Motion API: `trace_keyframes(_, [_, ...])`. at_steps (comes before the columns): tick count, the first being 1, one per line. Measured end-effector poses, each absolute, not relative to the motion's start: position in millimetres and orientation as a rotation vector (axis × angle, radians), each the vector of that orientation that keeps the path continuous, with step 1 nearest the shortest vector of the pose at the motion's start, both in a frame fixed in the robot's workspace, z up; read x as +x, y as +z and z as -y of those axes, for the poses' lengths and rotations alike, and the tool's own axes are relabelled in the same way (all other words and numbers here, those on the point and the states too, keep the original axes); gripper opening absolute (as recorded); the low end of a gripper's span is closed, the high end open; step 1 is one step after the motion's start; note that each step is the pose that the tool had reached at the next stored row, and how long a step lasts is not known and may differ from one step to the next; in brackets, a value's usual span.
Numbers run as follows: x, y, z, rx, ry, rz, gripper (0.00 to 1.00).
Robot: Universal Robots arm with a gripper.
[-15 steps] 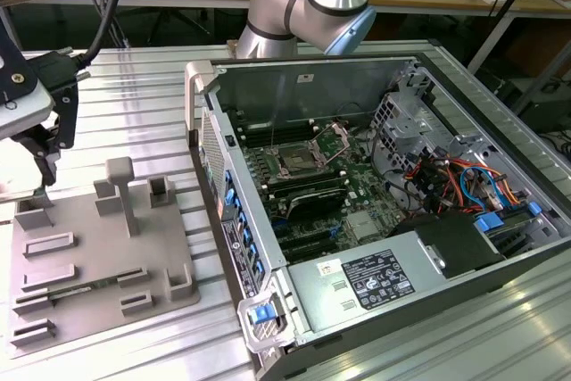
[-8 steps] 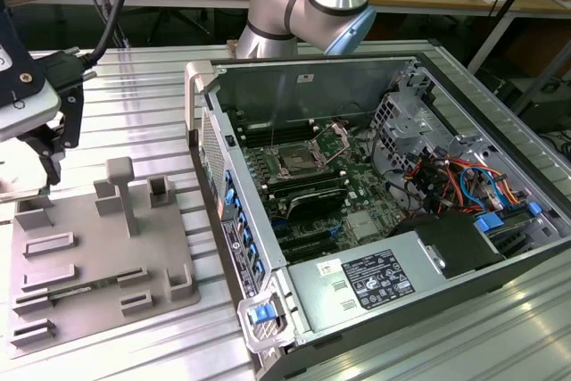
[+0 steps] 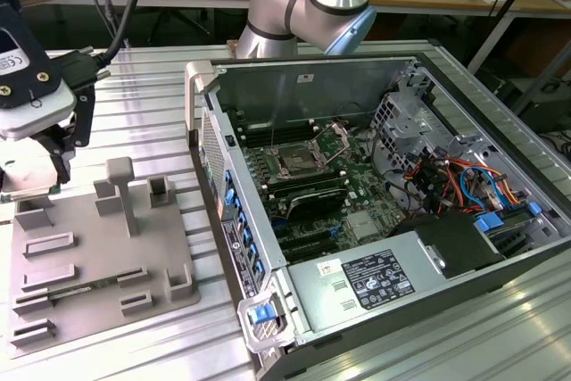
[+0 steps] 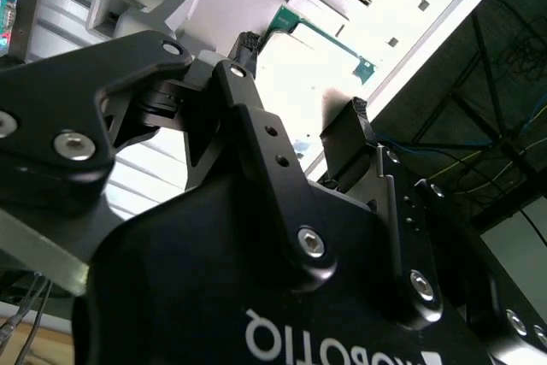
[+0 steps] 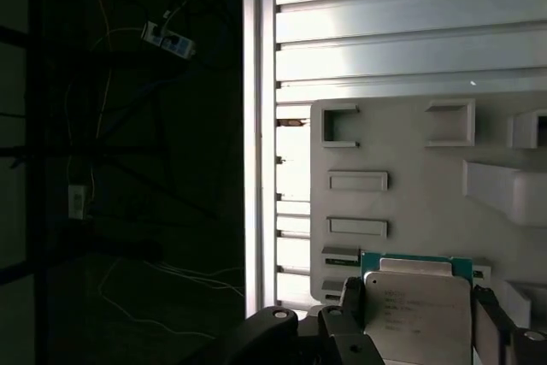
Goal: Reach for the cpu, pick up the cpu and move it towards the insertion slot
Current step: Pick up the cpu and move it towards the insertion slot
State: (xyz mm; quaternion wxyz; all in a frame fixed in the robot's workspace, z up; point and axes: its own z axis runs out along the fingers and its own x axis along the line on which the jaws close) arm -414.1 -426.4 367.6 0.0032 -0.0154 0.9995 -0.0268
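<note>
My hand (image 5: 416, 295) sits around the one cpu (image 5: 416, 318) at a corner of the single grey holder plate (image 3: 98, 256); whether it pinches it, I cannot tell. The plate lies by the tabletop (image 3: 152, 78) edge on the exterior view's left. One open computer case (image 3: 294, 86) stands beside it, and its side wall (image 3: 214, 131) rises between me and the one insertion slot (image 3: 299, 162).

The ribbed silvery aluminium table (image 3: 143, 104) beneath me is carrying a flat grey plastic fixture plate (image 3: 98, 256) at lower left and an open grey metal computer case (image 3: 303, 86) at centre right.
</note>
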Motion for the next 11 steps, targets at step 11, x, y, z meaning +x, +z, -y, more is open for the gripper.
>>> trace_keyframes(11, [-410.5,375.3,426.4,-0.048,-0.092,-3.13,0.55])
